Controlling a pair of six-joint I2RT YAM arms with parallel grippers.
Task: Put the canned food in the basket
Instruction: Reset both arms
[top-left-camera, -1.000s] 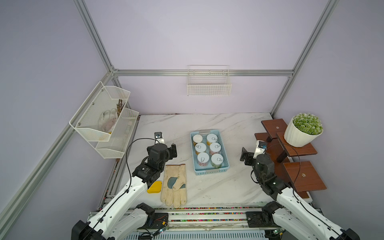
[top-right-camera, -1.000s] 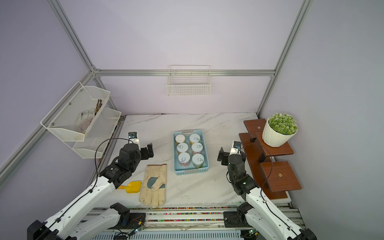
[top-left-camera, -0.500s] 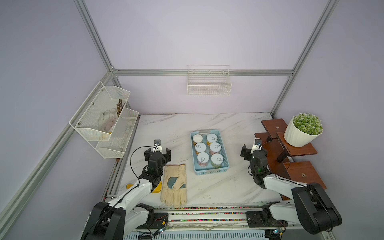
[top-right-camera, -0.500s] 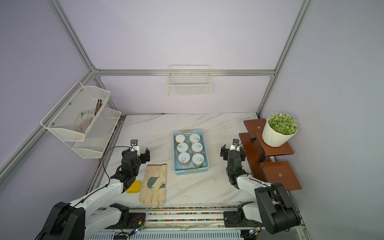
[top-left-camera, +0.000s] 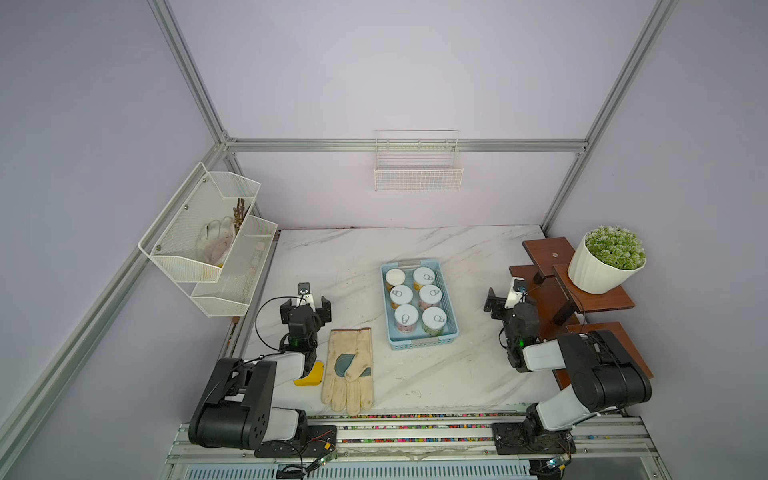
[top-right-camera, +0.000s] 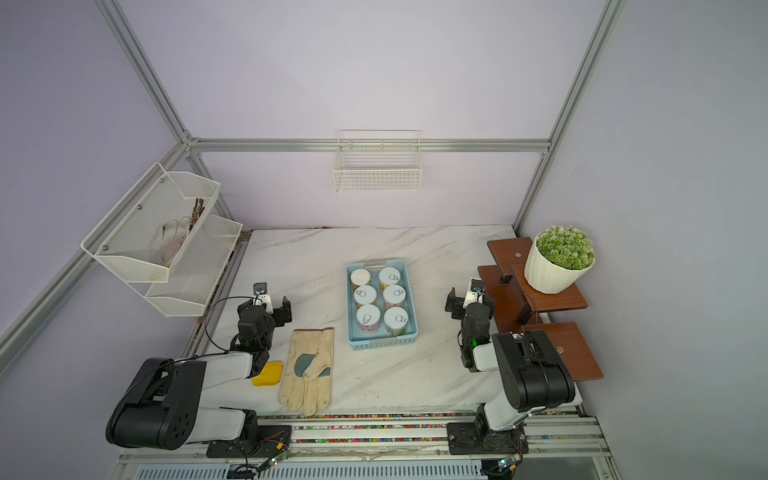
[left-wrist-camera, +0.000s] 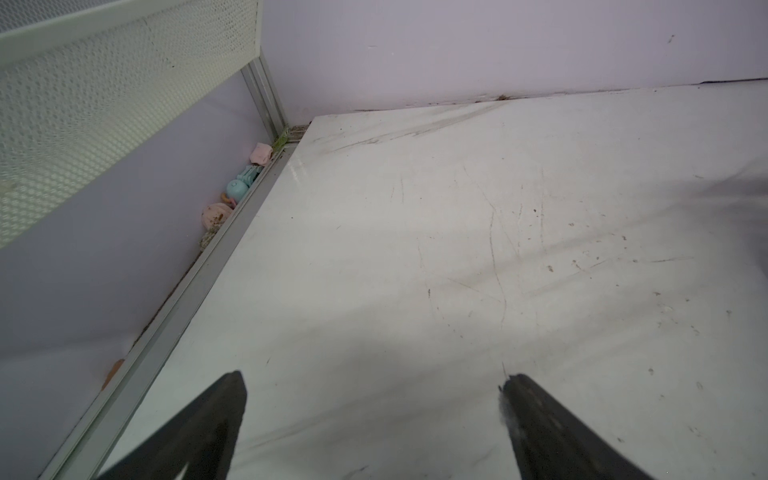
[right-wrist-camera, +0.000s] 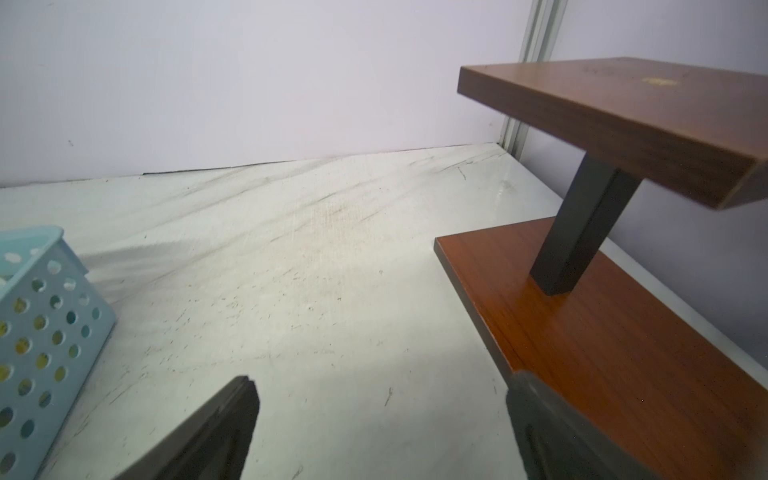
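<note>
Both arms have folded back toward their bases within the last second. The left arm, earlier stretched in a long diagonal from the near left corner, is now doubled up, its black elbow joint lying by the front rail. The left hand appears to have sunk closer to the surface, though from above that is hard to judge. The right arm has folded the same way: its elbow now covers part of the lowest board of the wooden step shelf, and the right hand has sunk lower beside that shelf.
</note>
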